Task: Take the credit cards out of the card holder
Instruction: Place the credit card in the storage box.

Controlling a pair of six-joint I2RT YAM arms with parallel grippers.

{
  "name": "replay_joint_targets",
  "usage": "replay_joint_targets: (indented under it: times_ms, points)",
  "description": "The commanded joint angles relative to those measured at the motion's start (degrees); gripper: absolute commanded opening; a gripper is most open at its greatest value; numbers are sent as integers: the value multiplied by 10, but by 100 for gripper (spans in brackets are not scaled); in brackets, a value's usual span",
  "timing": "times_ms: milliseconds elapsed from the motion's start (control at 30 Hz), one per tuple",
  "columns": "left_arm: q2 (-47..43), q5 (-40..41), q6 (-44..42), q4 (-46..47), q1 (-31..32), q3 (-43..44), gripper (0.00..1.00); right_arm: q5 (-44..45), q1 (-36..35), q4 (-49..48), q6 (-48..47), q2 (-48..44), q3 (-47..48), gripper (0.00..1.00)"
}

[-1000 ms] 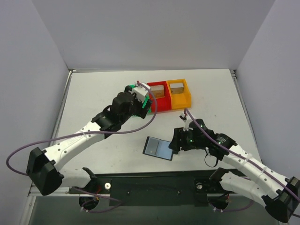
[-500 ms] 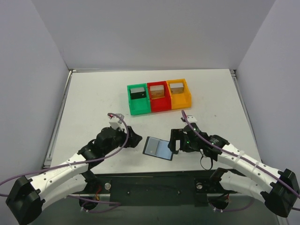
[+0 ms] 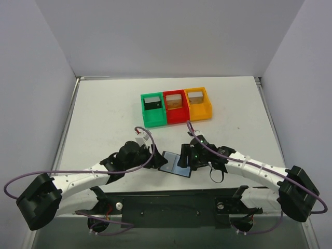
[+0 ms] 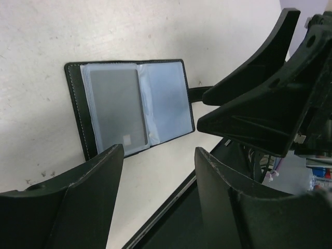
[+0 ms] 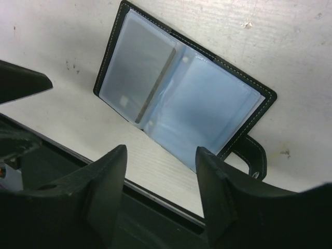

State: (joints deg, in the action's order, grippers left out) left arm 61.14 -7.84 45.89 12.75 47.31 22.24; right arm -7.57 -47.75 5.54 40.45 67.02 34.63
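Your top camera looks down from above and behind the arms, far enough to take in the whole table point(image 3: 104, 114). The bins point(image 3: 176, 106) stand on its far half. Your left wrist camera sits low and close and looks forward past the left gripper point(image 4: 158, 155) at the card holder point(image 4: 132, 106). Your right wrist camera looks down more steeply past the right gripper point(image 5: 161, 155), also close, from the other side. All three views share the card holder.
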Motion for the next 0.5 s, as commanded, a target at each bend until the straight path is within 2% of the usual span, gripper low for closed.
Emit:
replay_joint_targets:
  times_ms: [0, 333, 467]
  points:
    - [28, 20, -1, 32, 23, 25, 67, -4, 2, -23, 11, 11, -24, 44]
    - [82, 144, -1, -25, 71, 60, 61, -15, 27, -50, 23, 23, -90, 20]
    - [93, 172, -1, -47, 78, 77, 60, -9, 28, -69, 29, 20, -107, 18]
